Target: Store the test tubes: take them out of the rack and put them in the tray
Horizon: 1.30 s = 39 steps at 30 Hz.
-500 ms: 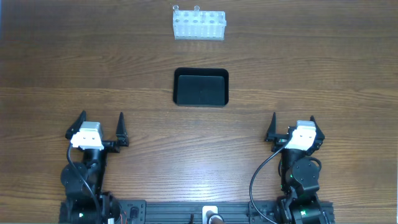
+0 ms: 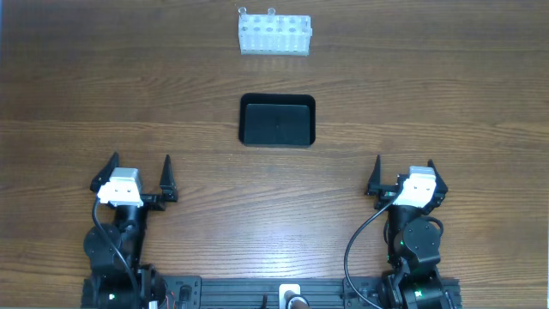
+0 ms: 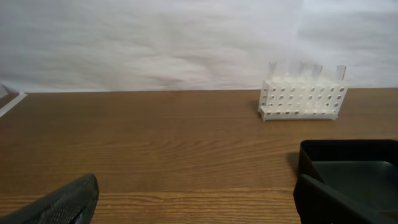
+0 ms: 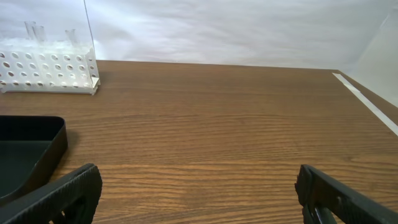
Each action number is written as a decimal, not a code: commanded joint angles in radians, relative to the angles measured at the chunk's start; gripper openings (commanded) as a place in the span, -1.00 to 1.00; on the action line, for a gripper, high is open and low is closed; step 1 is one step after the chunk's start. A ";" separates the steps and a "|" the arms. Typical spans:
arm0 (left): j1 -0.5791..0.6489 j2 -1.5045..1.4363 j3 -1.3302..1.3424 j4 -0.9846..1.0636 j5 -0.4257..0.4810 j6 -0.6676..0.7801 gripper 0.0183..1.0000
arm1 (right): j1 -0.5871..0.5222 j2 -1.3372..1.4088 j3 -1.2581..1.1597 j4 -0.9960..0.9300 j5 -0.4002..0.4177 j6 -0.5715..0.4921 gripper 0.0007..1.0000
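A white perforated rack (image 2: pixel 274 34) stands at the far middle of the table, with clear test tubes (image 2: pixel 271 12) sticking up from it; the rack (image 3: pixel 302 98) and its tubes (image 3: pixel 341 71) also appear in the left wrist view, and the rack (image 4: pixel 48 71) in the right wrist view. An empty black tray (image 2: pixel 277 120) lies between the rack and the arms. My left gripper (image 2: pixel 139 174) stands open near the front left, far from both. At the front right my right gripper (image 2: pixel 403 173) is open too, holding nothing.
The wooden table spreads bare around the tray and rack. A white wall rises behind the rack. The tray's corner (image 3: pixel 348 163) lies near my left gripper's line of sight, and the tray's rim (image 4: pixel 37 146) shows beside my right one.
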 commanded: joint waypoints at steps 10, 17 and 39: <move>0.002 -0.003 -0.006 0.000 0.002 0.014 0.99 | -0.008 -0.010 -0.006 -0.001 0.012 0.006 0.98; 0.002 -0.003 -0.006 0.000 0.002 0.014 1.00 | -0.008 -0.010 -0.006 -0.001 0.012 0.006 0.99; -0.002 0.003 -0.006 0.056 -0.047 -0.026 1.00 | -0.008 -0.010 -0.006 -0.001 0.013 0.006 0.99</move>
